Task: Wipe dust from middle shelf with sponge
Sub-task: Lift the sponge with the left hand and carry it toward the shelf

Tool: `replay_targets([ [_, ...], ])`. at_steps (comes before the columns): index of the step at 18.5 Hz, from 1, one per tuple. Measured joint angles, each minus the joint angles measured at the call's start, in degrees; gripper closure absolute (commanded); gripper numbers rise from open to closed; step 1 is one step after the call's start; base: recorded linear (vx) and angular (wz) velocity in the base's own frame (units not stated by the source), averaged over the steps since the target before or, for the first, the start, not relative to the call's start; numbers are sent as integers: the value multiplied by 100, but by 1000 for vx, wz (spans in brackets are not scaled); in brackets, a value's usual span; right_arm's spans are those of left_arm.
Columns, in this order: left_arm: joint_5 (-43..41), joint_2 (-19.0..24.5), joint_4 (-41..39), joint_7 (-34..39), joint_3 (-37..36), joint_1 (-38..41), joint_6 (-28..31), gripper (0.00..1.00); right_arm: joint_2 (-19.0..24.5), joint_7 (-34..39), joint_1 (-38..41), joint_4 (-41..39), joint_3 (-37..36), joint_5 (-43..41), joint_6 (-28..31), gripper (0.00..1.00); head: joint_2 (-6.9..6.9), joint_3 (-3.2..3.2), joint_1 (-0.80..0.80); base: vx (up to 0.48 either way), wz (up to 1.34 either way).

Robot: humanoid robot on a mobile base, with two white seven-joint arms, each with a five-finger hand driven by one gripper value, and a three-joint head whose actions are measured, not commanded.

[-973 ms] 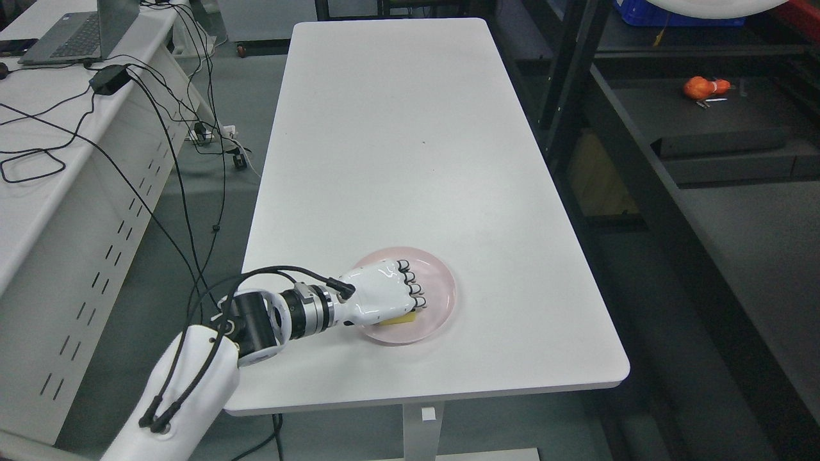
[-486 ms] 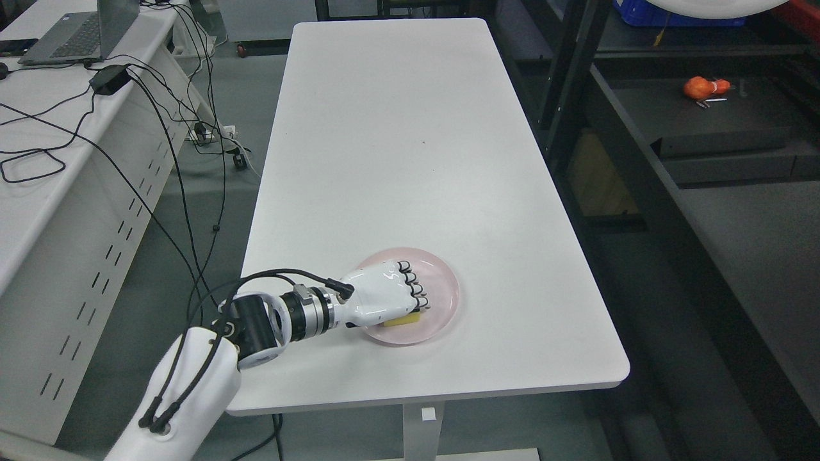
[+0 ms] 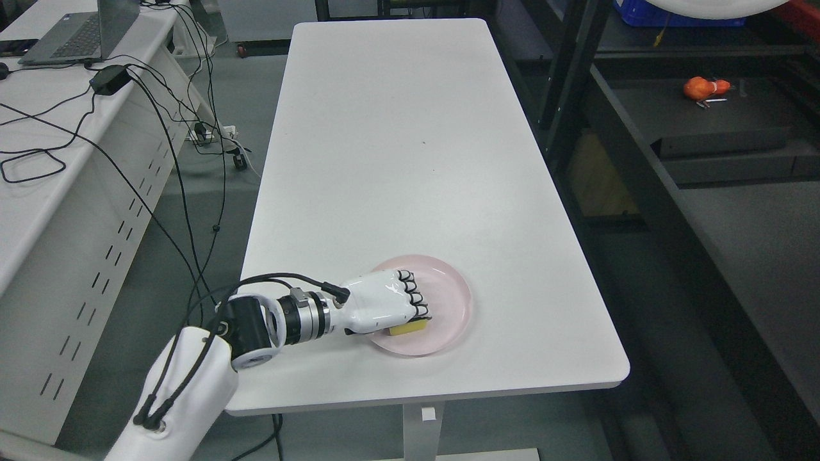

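Observation:
A yellow sponge lies in a pink plate near the front edge of the white table. My left hand comes in from the lower left and rests on the plate. Its fingers are curled down over the sponge, which shows only as a yellow edge under the knuckles. The dark metal shelf unit stands to the right of the table. My right arm is out of view.
An orange object lies on a far shelf board. A black shelf post stands close to the table's right edge. A white desk with a laptop and loose cables stands at the left.
My left hand has slid to the right and a little toward the front edge. The pink plate and the sponge have moved with it.

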Motion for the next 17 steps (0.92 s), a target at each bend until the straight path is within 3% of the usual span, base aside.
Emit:
replay_targets([
  [11,725,-101,7,-49,305,-72,-66,99,0,-12,0,0,0,0,0,0,0,0,0,0,0],
  [17,2190,-115,-109,2,610,-278,-66,100,0,-15,1,0,0,0,0,0,0,0,0,0,0],
])
